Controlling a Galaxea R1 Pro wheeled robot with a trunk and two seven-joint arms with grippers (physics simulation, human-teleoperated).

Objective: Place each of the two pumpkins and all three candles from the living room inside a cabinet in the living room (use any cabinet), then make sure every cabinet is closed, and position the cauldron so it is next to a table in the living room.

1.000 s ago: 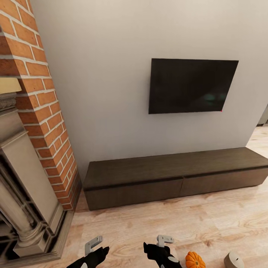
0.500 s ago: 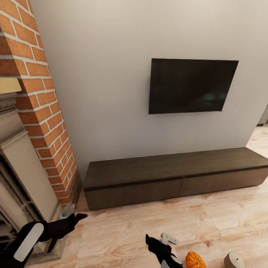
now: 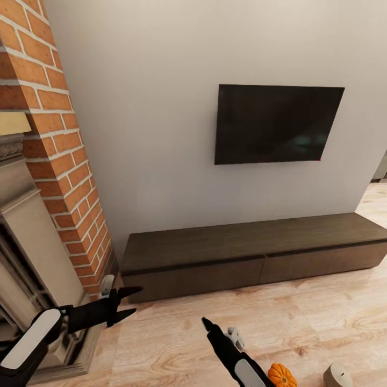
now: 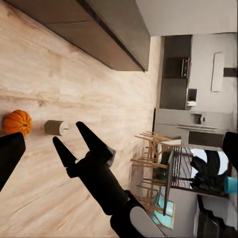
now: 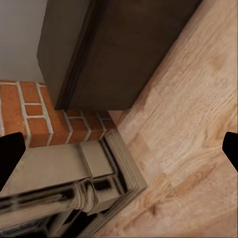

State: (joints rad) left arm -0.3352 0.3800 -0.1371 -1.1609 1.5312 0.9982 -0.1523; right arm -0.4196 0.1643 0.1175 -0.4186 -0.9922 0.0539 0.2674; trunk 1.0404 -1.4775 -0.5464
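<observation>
- The left claw hangs low over the floor, just before the left end of the cabinet; its two black fingers stand apart, with nothing between them.
- It sits close to the brick column and the stone fireplace at the robot's left.
- The right claw is seen from the left wrist camera as two black fingers spread in a V, empty, above the floor.
- In the head view the right arm reaches forward from the lower edge, its tip aimed toward the cabinet but well short of it.
- A pumpkin lies on the floor just to the right of that arm; it sits beside a candle, the two apart.
- The left wrist view shows the same pair, pumpkin and candle, near each other on the planks.
- The cabinet runs along the wall, both fronts closed, top bare.
- A dark TV hangs on the wall above it.
- The right wrist view shows the cabinet's end meeting the brick and fireplace base.
</observation>
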